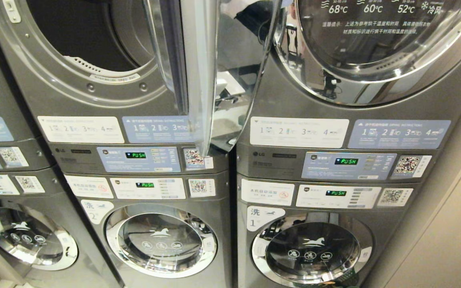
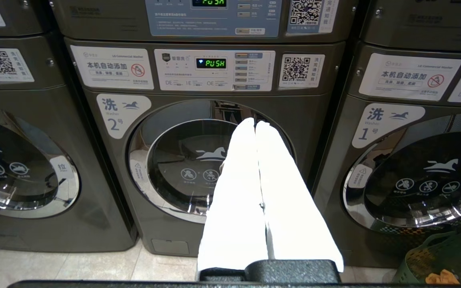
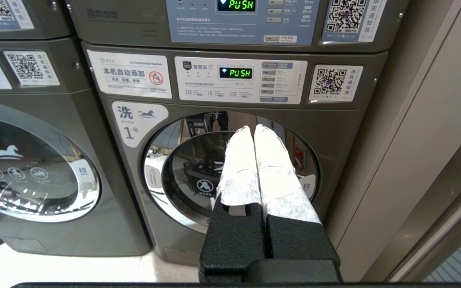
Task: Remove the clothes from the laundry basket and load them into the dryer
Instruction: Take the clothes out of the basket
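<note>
Dryer [image 1: 106, 60] door swung open toward the room; left gripper [image 2: 255, 125] and right gripper [image 3: 253, 129] jaws both pressed together, holding nothing.

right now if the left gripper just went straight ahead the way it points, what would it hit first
Most likely the round glass door of the washer labelled 2. The left gripper is shut, holds nothing, and its tips line up with that door's upper right part. Depth is unclear.
</note>
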{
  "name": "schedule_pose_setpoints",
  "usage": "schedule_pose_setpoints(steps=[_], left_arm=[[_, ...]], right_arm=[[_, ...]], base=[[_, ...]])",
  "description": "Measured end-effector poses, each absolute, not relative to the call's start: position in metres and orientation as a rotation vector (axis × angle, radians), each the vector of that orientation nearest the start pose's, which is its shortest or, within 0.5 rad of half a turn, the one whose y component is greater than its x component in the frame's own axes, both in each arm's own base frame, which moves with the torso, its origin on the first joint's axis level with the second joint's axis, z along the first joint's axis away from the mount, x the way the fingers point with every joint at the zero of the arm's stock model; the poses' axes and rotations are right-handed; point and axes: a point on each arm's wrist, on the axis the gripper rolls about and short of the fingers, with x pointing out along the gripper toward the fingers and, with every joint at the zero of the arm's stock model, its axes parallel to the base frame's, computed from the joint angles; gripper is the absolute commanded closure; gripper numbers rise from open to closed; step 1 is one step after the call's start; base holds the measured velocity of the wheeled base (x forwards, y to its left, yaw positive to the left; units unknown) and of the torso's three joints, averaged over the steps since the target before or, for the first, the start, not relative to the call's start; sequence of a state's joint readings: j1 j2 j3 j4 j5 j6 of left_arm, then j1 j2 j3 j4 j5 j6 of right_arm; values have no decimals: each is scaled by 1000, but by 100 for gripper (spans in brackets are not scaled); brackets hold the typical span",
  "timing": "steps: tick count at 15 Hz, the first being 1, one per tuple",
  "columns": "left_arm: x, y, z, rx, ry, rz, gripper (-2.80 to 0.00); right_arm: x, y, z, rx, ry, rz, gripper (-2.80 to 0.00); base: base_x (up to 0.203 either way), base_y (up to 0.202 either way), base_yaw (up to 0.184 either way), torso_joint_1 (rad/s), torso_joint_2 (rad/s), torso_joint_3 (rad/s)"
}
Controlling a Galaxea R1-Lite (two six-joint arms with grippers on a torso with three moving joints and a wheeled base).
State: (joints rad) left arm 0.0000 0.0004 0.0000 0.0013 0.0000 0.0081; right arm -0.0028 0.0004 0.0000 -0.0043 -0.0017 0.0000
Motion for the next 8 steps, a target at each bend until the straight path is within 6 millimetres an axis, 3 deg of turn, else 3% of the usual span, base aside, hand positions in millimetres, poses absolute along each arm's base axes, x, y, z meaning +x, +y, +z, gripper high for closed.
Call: schedule_pose_setpoints(steps=[8], left_arm=[[-23, 0, 75, 11, 2, 0, 0]], right_arm=[[-23, 0, 76, 0, -4, -5, 0]], base=[[0, 0, 0, 0, 0, 0]])
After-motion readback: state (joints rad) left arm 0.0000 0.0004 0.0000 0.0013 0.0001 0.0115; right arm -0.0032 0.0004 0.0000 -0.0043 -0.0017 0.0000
